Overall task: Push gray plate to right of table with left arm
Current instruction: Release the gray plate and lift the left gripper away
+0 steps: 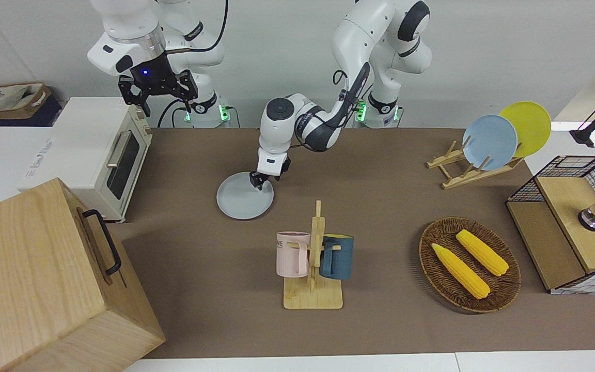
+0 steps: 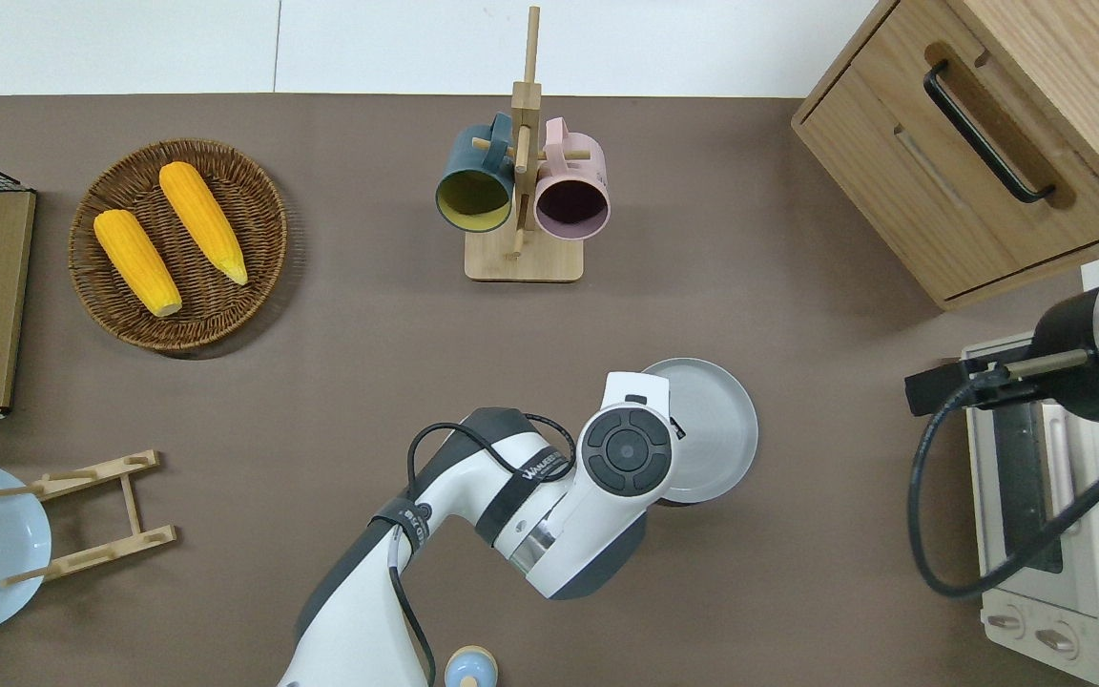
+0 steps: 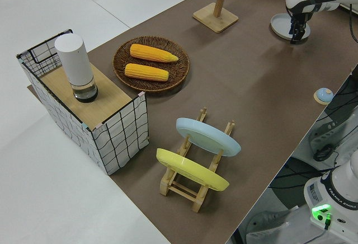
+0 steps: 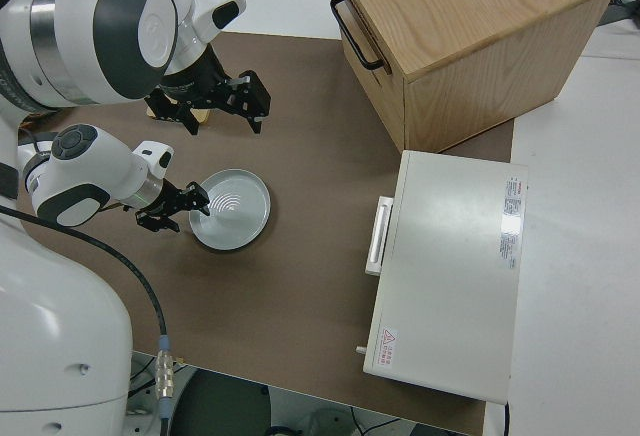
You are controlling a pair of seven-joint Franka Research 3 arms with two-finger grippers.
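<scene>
Plate (image 1: pixel 244 196) flat on table (image 1: pixel 380 320), mid-length, toward right arm's end. Left gripper (image 1: pixel 259 180) over its rim at 9 o'clock in overhead view; finger spread: cannot tell. Right arm parked. Push done: lift off, withdraw toward left arm's end, clear of toaster oven (image 1: pixel 111 155).

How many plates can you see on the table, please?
3. The gray plate lies flat under the left claw. The light-blue plate and the yellow plate stand in the wooden rack toward the left arm's end.

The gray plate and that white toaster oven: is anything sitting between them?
Nothing: bare brown table separates the gray plate from the toaster oven, clearest in the overhead view.
</scene>
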